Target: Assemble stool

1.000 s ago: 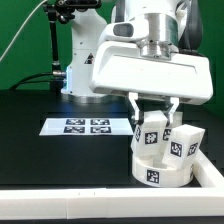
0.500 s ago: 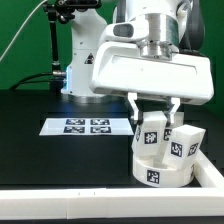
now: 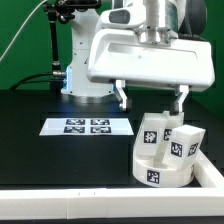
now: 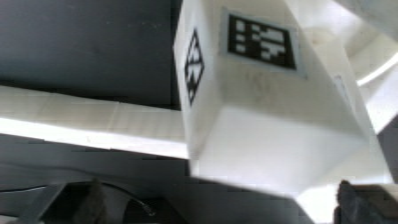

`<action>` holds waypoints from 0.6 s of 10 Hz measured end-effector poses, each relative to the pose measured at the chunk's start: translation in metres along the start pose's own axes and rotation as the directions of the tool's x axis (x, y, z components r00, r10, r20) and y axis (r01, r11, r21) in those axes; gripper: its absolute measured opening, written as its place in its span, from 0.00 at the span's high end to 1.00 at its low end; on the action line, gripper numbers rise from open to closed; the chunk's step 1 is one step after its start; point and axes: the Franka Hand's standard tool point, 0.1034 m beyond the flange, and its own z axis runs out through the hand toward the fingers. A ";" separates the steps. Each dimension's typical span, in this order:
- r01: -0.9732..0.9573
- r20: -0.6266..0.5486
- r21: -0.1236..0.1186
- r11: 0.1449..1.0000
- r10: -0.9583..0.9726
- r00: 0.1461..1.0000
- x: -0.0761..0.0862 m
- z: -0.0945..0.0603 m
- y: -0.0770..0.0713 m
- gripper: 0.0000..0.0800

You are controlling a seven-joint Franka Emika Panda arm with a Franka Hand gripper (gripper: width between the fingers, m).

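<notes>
Claw: two-finger claw [image 3: 150, 98] under the white arm housing, fingers spread wide, released, grasping nothing; it hangs above the stool parts with clear air below the fingertips.
Directly below claw: white blocky rectangular plastic leg [image 3: 153, 134] with black-and-white square tags, upright, seated in the seat. The wrist view shows the same leg [image 4: 267, 100] close up, two tags on its upper faces, with dark fingertips at the picture's edge, apart from it.
Beside it: two more white tagged legs, one [image 3: 183, 142] just right of the first, one [image 3: 195, 135] in front at far right; all three stand close together. Whether each is fully home in its socket I cannot tell.
Seat: round white ring-shaped plastic seat [image 3: 158, 170], tag on its near wall, on the black tabletop [image 3: 60, 155] at the right, near the front white border rail [image 3: 80, 200].
Left of stool: marker board [image 3: 87, 126], flat, well apart.
Step in hand (judgement): leg just set; claw clear of it.
Next move calls for: checking each leg's seating, then regrasping and pressing or twisting any loose one straight down without tilting its neighbours.
</notes>
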 end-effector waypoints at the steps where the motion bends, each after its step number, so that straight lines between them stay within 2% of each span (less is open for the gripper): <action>1: -0.009 0.018 0.008 1.000 0.009 1.000 0.005 -0.006 0.005 0.19; 3: -0.023 0.064 0.020 1.000 0.022 0.998 0.014 -0.013 0.020 0.19; 5: -0.055 0.134 0.033 0.998 0.050 0.990 0.019 -0.017 0.043 0.19; 6: -0.068 0.160 0.037 0.997 0.061 0.985 0.020 -0.016 0.047 0.19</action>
